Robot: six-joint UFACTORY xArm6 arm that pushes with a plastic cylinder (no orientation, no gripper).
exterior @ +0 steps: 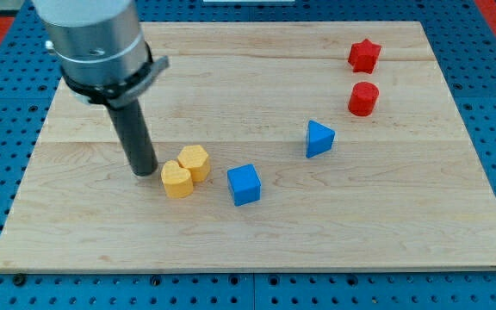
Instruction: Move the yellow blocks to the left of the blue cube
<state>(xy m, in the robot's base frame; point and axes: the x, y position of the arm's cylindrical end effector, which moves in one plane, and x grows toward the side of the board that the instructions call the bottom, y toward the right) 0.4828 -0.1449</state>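
Two yellow blocks are sitting touching each other, just left of the blue cube. My tip is resting bare beside them, holding nothing

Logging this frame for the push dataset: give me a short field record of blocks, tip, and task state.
tip: my tip, just left of the yellow pair
yellow blocks: yellow hexagonal block and yellow heart-shaped block, touching
blue cube, right of the yellow pair
other blocks: blue triangular block, red star, red cylinder
task state: both yellow blocks lie left of the blue cube
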